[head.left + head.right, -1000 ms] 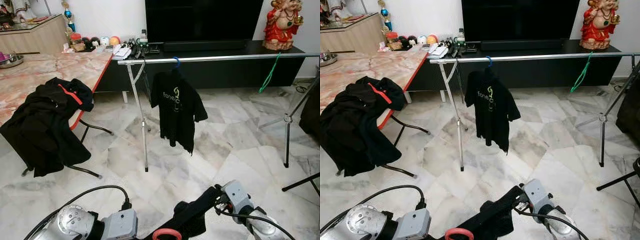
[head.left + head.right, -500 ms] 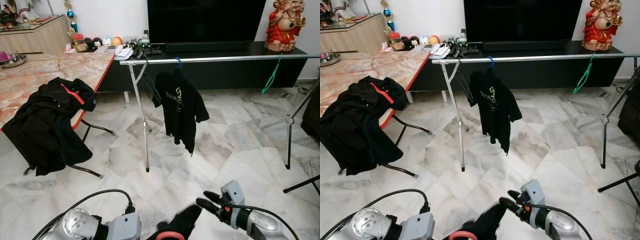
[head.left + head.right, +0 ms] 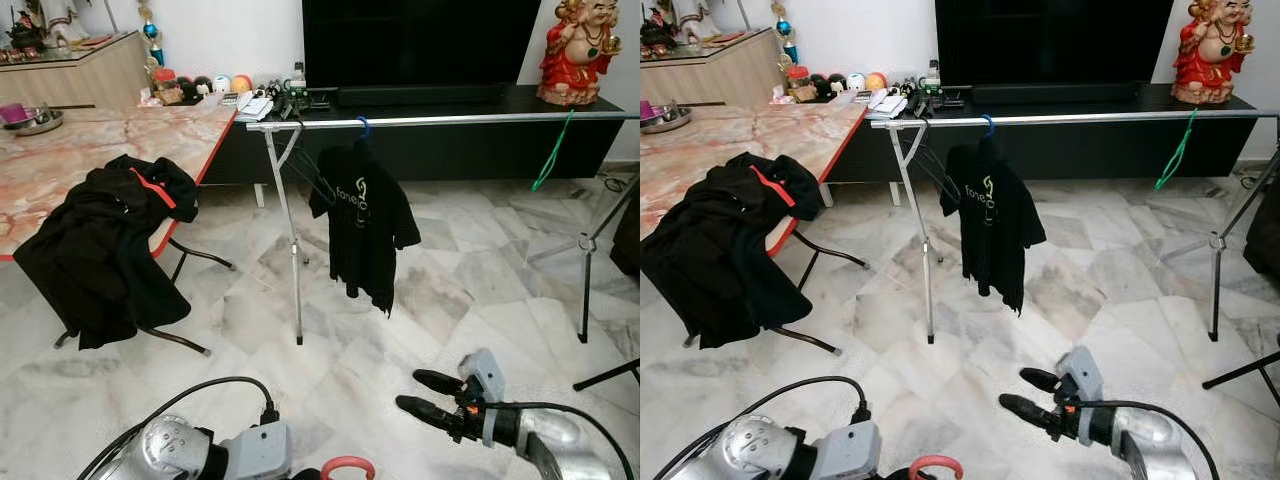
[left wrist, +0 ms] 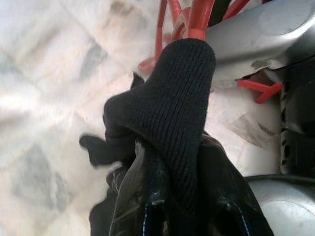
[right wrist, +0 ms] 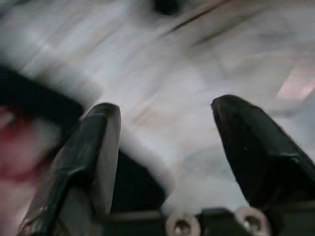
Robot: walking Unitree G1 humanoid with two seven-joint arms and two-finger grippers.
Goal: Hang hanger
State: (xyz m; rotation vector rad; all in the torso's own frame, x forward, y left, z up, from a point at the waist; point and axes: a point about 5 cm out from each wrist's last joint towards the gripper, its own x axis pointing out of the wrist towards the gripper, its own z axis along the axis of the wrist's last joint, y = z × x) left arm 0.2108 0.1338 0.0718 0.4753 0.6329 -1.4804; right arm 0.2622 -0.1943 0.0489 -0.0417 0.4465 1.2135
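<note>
Left gripper [image 4: 167, 196] clamped on black ribbed knit garment [image 4: 172, 113], red plastic hanger [image 3: 347, 467] hooked up through its collar, low before the robot. Right gripper [image 3: 425, 392] hung just beside, black fingers spread, nothing between. Beyond, long silver clothes rail [image 3: 440, 119] carried a black printed T-shirt [image 3: 362, 225] near its left end and a green hanger [image 3: 551, 152] toward the right.

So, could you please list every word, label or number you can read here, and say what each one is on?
"fone": pale lettering under a small logo on the chest of the black T-shirt hanging from the silver rail; any letters after it are lost in a fold.
Papers and small items on the TV console: too small to read.
Nothing else legible.
</note>
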